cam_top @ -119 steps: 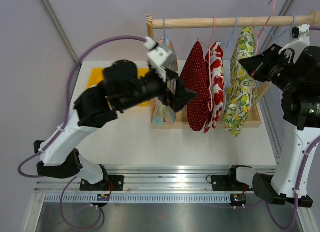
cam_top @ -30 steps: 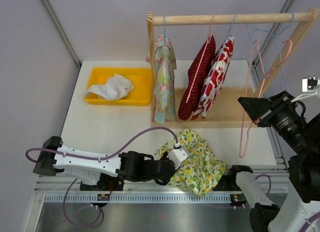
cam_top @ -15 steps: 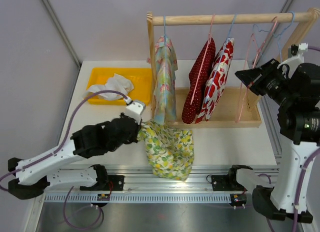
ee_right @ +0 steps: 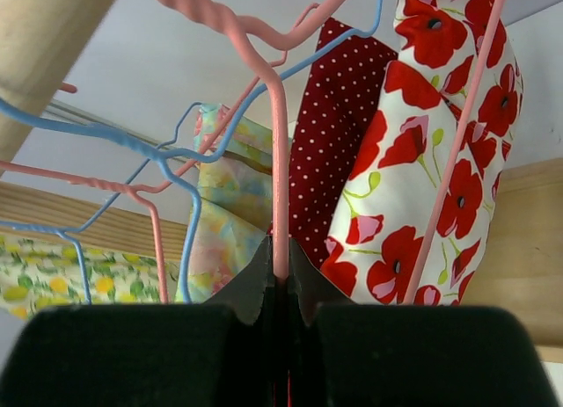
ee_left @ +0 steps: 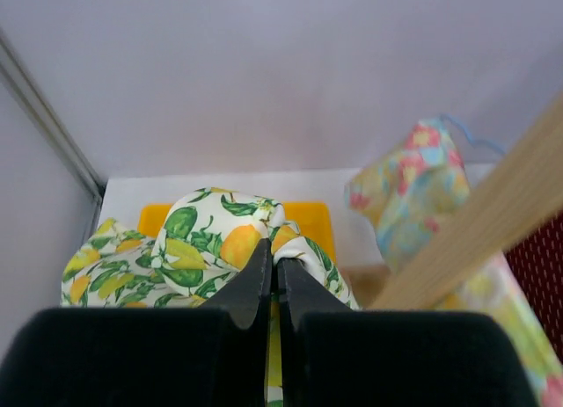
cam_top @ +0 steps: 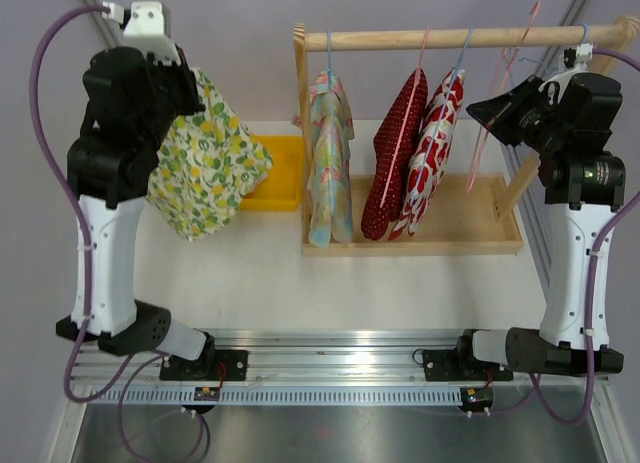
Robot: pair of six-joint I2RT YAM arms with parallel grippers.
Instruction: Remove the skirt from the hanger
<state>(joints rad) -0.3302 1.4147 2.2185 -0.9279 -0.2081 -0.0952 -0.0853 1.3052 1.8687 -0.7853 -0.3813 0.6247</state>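
1. Since half a second ago my left claw (ee_left: 274, 265) has swung across to the left at about the same height. It has carried the lemon-print skirt (cam_top: 205, 163) along with it.
2. My left claw is pinched tight on a bunched fold of the skirt, and cloth wells up on both sides of the tips.
3. The skirt is off its hanger and well apart from the wooden rail (cam_top: 450, 38). It hangs straight down from my left claw, long axis vertical, hem in the air.
4. The yellow bin (cam_top: 278, 173) lies below the skirt and a little to its right, partly hidden by the cloth. My left claw is by far the nearer one.
5. My right claw (ee_right: 280, 258) is clamped on the wire of the bare pink hanger (ee_right: 280, 161), near the rail's right end.
6. I judge the removal done. What is left is a short drop rightward and down over the bin before I let go.
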